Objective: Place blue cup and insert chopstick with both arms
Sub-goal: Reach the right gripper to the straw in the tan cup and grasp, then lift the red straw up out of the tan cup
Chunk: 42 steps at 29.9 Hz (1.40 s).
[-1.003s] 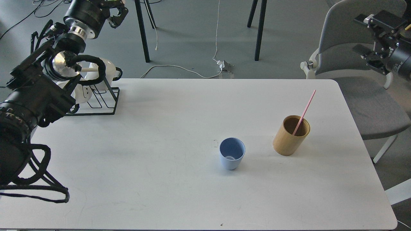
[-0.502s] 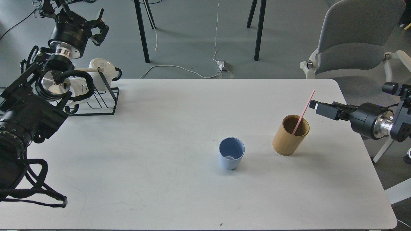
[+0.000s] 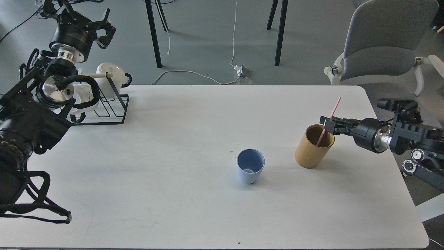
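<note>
The blue cup (image 3: 250,170) stands upright and empty on the white table (image 3: 173,194), right of centre. To its right stands a tan cylindrical holder (image 3: 313,149). The pink chopstick (image 3: 335,106) leans in it, its top pointing up and right. My right gripper (image 3: 328,125) reaches in from the right, just above the holder's rim, with its fingertips near the chopstick's middle. It looks dark and side-on, so I cannot tell whether it grips the stick. My left gripper (image 3: 81,15) is raised at the far left, beyond the table, open and empty.
A black wire rack (image 3: 111,111) with white mugs (image 3: 111,74) stands at the table's back left, under my left arm. A grey chair (image 3: 381,45) stands beyond the back right corner. Cables and chair legs are on the floor behind.
My right arm came down from the upper right and moved left, bringing its gripper to the chopstick over the holder. My left gripper swung left and down. Cup and holder have not moved.
</note>
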Each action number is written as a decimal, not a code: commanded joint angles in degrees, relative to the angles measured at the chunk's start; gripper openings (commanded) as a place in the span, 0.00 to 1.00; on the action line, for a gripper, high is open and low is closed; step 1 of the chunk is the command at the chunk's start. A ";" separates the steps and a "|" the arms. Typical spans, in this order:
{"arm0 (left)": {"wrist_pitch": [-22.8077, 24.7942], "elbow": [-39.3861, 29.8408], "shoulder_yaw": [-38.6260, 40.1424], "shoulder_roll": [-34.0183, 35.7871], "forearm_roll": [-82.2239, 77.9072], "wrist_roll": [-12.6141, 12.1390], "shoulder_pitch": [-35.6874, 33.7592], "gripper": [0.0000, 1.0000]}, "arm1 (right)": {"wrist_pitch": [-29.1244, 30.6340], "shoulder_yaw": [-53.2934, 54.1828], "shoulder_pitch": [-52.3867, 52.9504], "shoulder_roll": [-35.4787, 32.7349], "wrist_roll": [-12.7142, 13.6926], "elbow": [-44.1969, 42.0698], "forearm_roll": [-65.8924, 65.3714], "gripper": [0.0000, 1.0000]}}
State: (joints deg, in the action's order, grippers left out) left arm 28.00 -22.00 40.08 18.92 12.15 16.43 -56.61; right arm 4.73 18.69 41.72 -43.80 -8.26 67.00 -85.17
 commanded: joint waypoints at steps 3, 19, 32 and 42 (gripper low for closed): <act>0.00 0.02 0.09 0.06 -0.02 0.00 -0.34 0.99 | 0.11 -0.32 0.20 1.18 0.00 -0.64 -1.05 0.12; 0.00 0.02 0.09 1.56 0.07 0.00 -0.61 0.99 | 0.19 0.03 7.40 -6.37 -0.09 7.26 -0.26 0.00; 0.00 0.02 0.09 2.79 -0.02 0.00 -0.69 0.99 | 6.87 1.09 24.10 -8.07 0.35 13.68 5.01 0.00; 0.00 -0.06 0.09 2.87 0.07 0.00 -0.69 0.99 | 8.72 -4.09 24.55 11.63 2.81 10.52 4.93 0.00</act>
State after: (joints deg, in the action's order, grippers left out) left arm 27.99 -22.02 40.17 21.77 12.17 16.47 -57.41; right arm 13.39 16.46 66.04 -35.78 -5.82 78.76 -80.20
